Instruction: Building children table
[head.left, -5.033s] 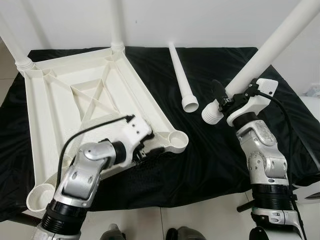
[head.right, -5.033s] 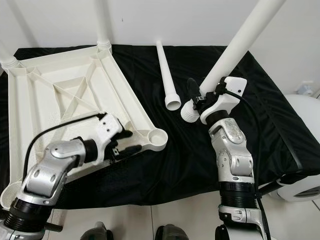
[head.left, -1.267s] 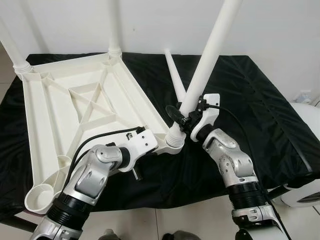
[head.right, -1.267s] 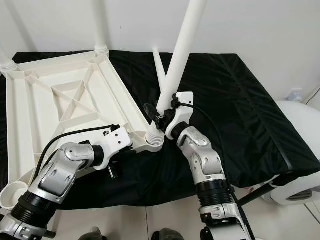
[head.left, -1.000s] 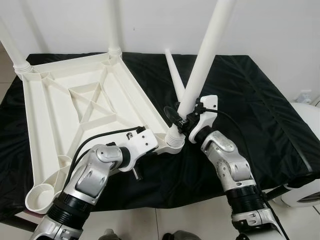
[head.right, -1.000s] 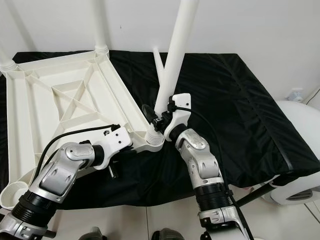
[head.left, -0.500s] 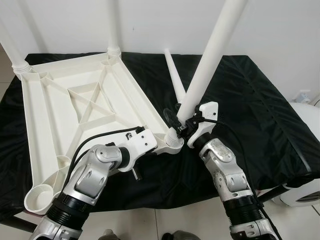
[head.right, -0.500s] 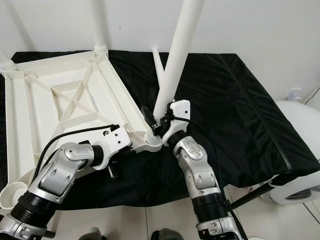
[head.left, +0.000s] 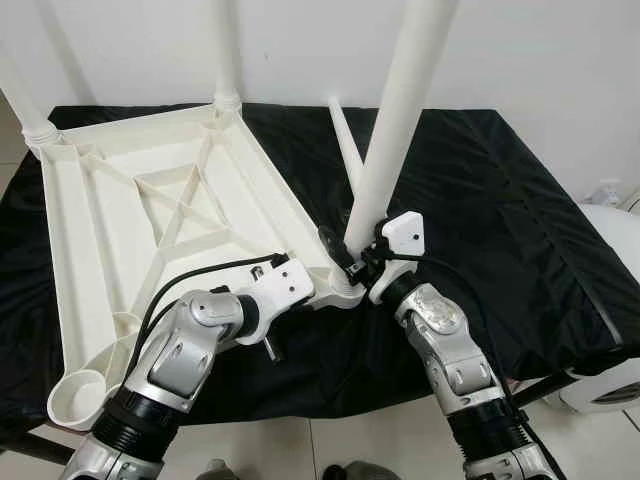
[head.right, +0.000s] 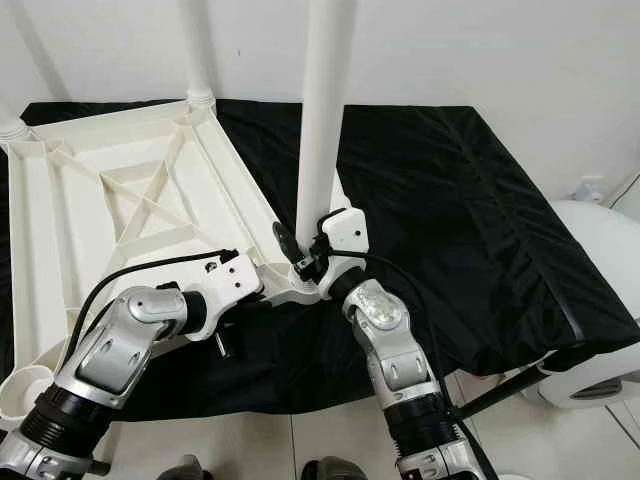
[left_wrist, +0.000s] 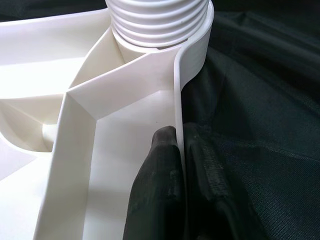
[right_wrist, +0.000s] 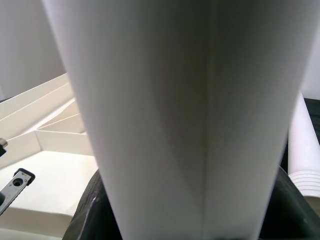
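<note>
The white table top (head.left: 120, 235) lies upside down on a black cloth (head.left: 500, 210). My left gripper (left_wrist: 181, 155) is shut on its thin rim, just short of the near right corner socket (head.left: 342, 290). My right gripper (head.left: 350, 262) is shut on a long white leg (head.left: 400, 100) close to its lower end. That leg stands nearly upright, and its ribbed end (left_wrist: 157, 20) sits in the corner socket. In the right wrist view the leg (right_wrist: 190, 100) runs between the black fingers (right_wrist: 87, 215).
Two white legs (head.left: 225, 50) (head.left: 25, 100) stand in the far corner sockets. A loose leg (head.left: 343, 140) lies on the cloth behind the held one. The near left socket (head.left: 78, 390) is open. A white rounded object (head.left: 610, 380) sits off the table's right edge.
My right arm has swung the held leg from leaning right to nearly upright, bringing its lower end to the corner socket. The left gripper has kept its hold on the rim.
</note>
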